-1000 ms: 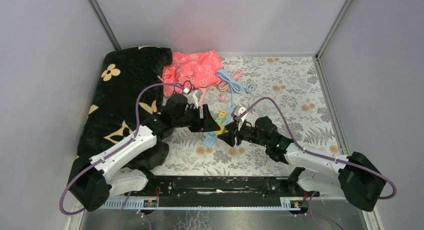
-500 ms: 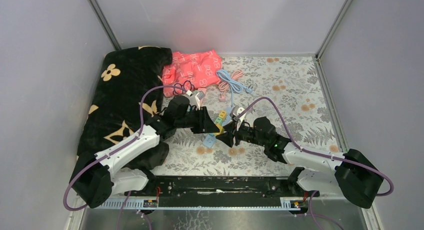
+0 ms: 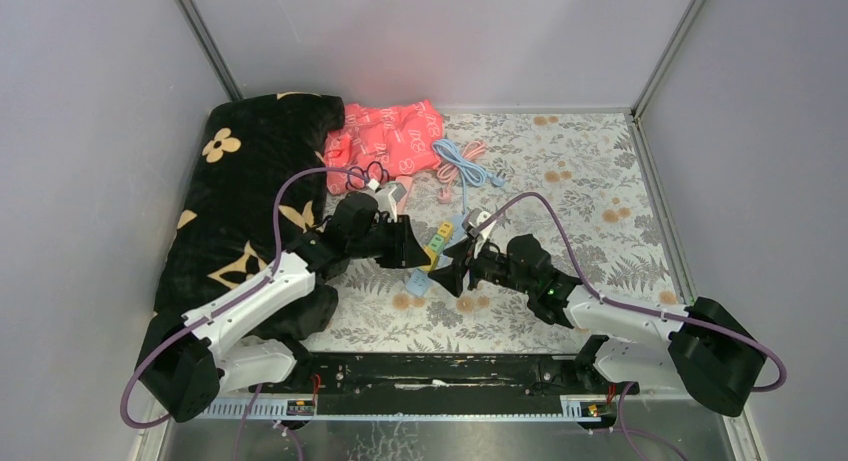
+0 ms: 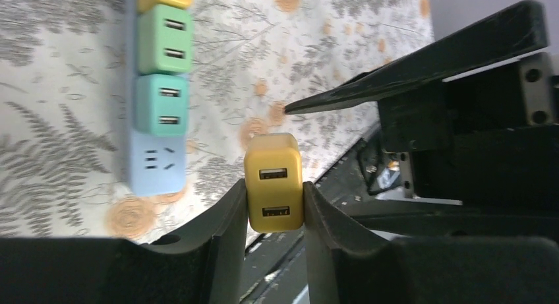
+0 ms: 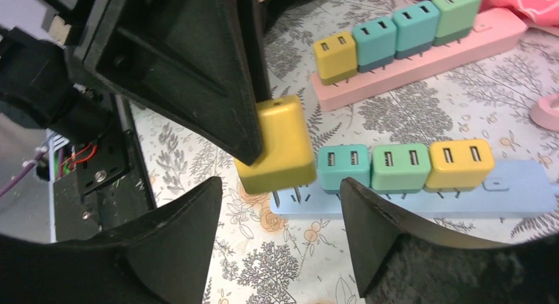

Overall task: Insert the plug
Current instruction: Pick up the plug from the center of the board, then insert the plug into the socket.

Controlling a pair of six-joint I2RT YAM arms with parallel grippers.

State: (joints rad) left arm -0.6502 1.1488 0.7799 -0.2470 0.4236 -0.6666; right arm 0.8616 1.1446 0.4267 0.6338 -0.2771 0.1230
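The plug is picked up but not yet inserted: the left tool (image 4: 275, 190) is clamped on the yellow cube-shaped plastic plug (image 4: 273, 175), its two black fingers (image 4: 227, 218) pressing the plug's opposite sides, and holds it tilted in the air just beside the near end of the long pale-blue plastic power strip (image 5: 514, 184) lying on the floral-patterned counter (image 3: 560, 171). The right tool (image 5: 278, 188) has its jaws apart, one to each side below the plug and gripping nothing. The strip already carries a teal, a green and a yellow cube in a row, and its bare end socket (image 4: 155, 160) is the free place. The plug's metal prongs (image 5: 292, 197) show bare under its body, close over that end, so it is not seated. By my judgement what remains is to square the plug up, line the prongs with the slots, press it home and let go
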